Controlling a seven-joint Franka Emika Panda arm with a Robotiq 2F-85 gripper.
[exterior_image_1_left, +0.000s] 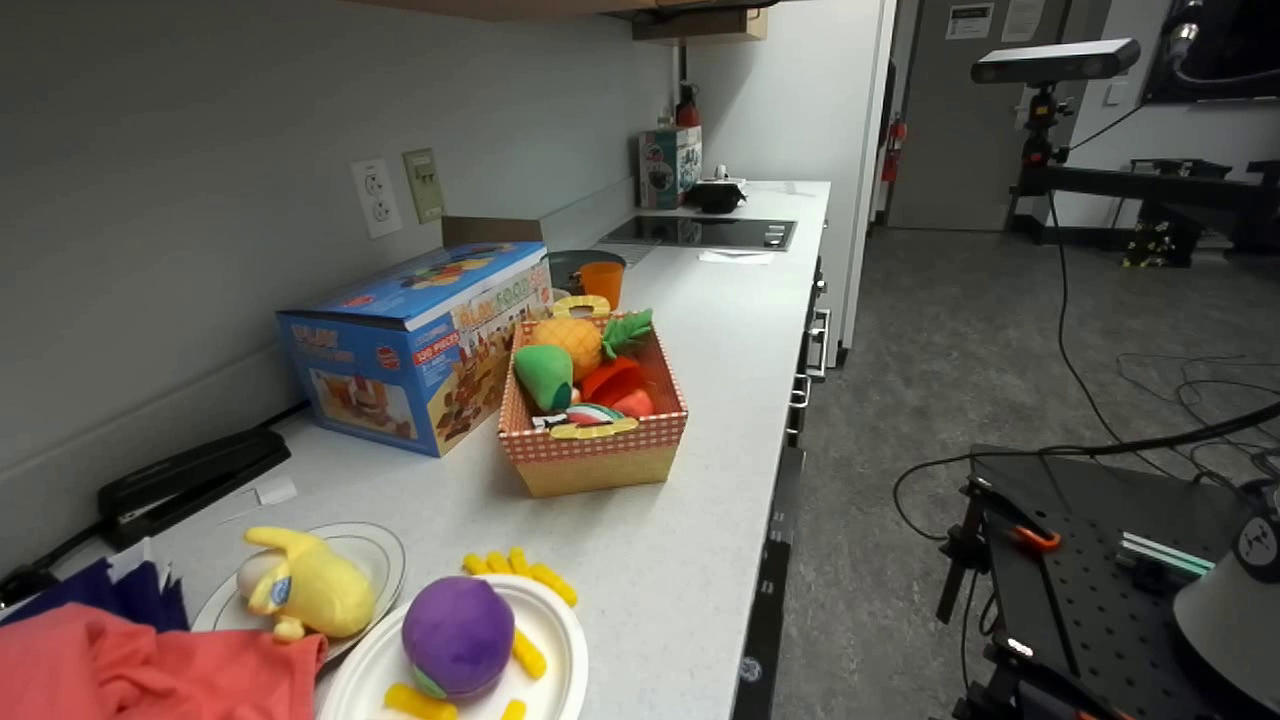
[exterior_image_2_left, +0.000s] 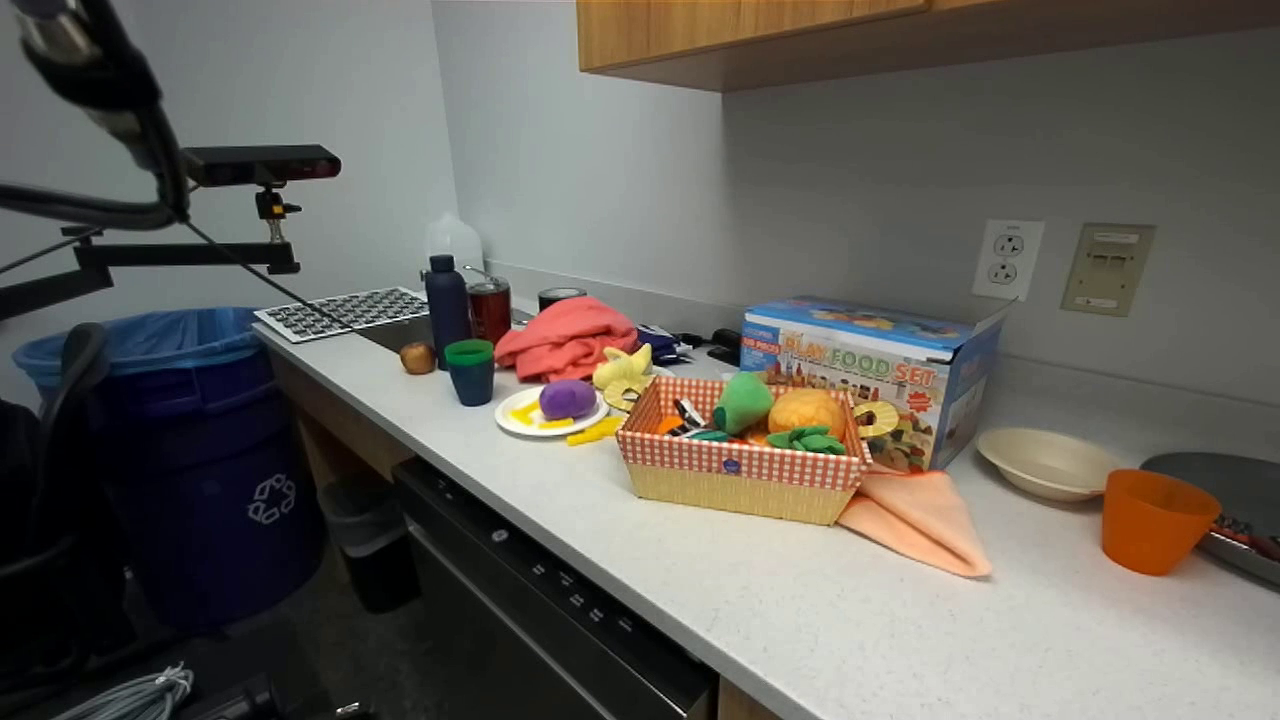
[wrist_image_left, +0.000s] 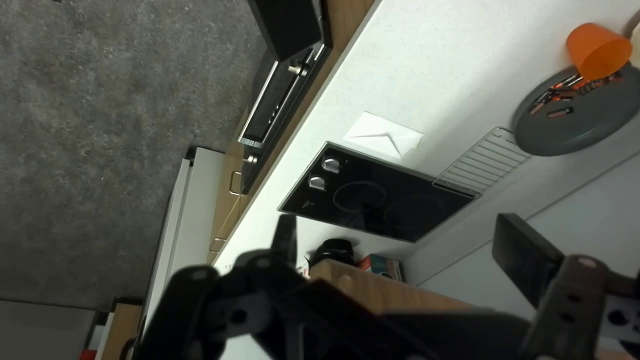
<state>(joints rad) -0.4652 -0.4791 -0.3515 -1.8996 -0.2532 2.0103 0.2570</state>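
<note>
Grey floor (wrist_image_left: 100, 150) is spreading to the left of the fingers (wrist_image_left: 521, 256) in the wrist view, and a white counter (wrist_image_left: 450, 65) is slanting past ahead of them. The gripper (wrist_image_left: 397, 232) is standing wide, its two fingers facing each other well apart. A cooktop (wrist_image_left: 382, 195) is lying just ahead of the gap, stretching from the floor-side fingertip towards the wall-side one (how far beneath them, the view is not showing). Lower down, between the fingers, a cabinet (wrist_image_left: 370, 287) is partly hiding a black object (wrist_image_left: 335, 249) and a small box (wrist_image_left: 382, 265). Past the cooktop, a paper (wrist_image_left: 380, 135) is lying ahead of the gap on the counter. Ahead of the wall-side finger, a rack (wrist_image_left: 482, 162) is reaching over the cooktop's edge, a dish (wrist_image_left: 565, 135) is bearing small pieces (wrist_image_left: 560, 113), and a cup (wrist_image_left: 595, 47) is standing just beside the dish.

Farther along the counter from the cooktop ahead of the fingers, past the cup, a basket (exterior_image_2_left: 745, 493) is standing in both exterior views, holding a pineapple (exterior_image_2_left: 805, 410) and a green toy (exterior_image_2_left: 743, 402), with a blue box (exterior_image_2_left: 850, 345) standing just beside it. Beyond the basket, a purple toy (exterior_image_1_left: 458, 632) is resting on a plate (exterior_image_1_left: 562, 645), and yellow sticks (exterior_image_1_left: 552, 583) are lying on and beside it.
</note>
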